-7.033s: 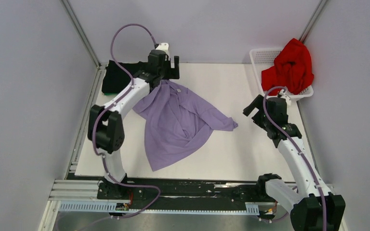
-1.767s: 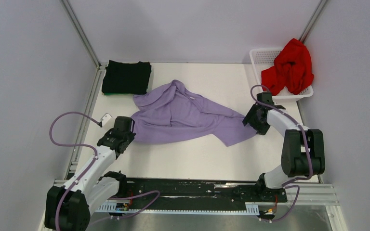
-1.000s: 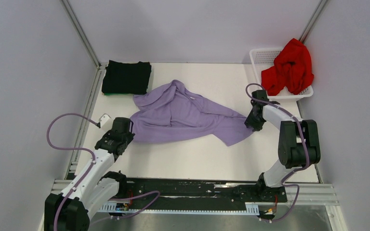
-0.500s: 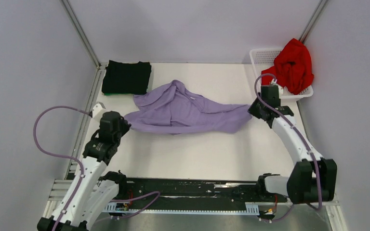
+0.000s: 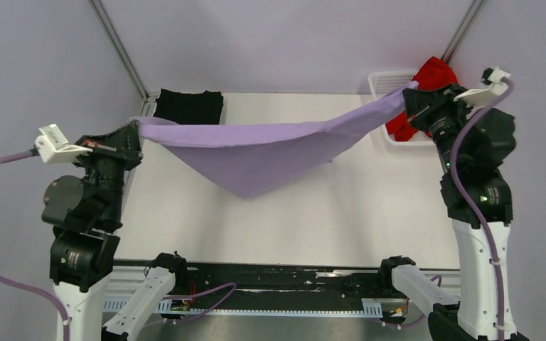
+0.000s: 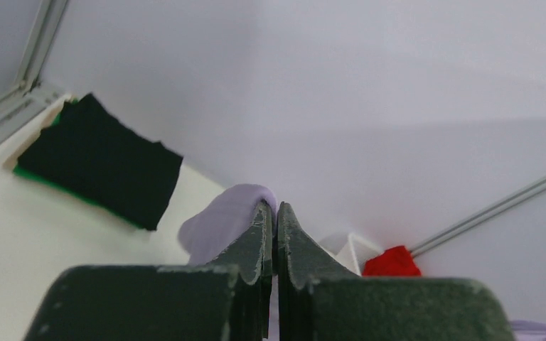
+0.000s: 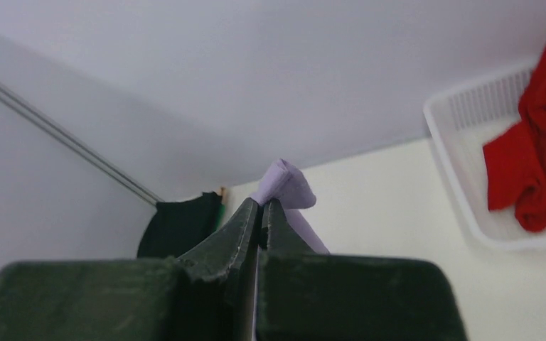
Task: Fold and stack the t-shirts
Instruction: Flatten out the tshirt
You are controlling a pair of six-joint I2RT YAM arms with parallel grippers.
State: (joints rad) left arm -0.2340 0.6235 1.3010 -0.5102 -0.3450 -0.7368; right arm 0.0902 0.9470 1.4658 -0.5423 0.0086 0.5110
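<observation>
Lavender shirt (image 5: 256, 153): stretched aloft between the grippers, middle sagging. One corner is pinched in the closed left gripper (image 5: 132, 127), the opposite corner in the closed right gripper (image 5: 411, 95).

White counter (image 5: 341, 213), seen from above and behind the arm bases. In its far left corner lies a folded black t-shirt (image 5: 188, 105), flat and square, with a thin green layer (image 6: 43, 177) showing beneath its near edge. A white lattice basket (image 5: 384, 79) stands at the far right corner.
</observation>
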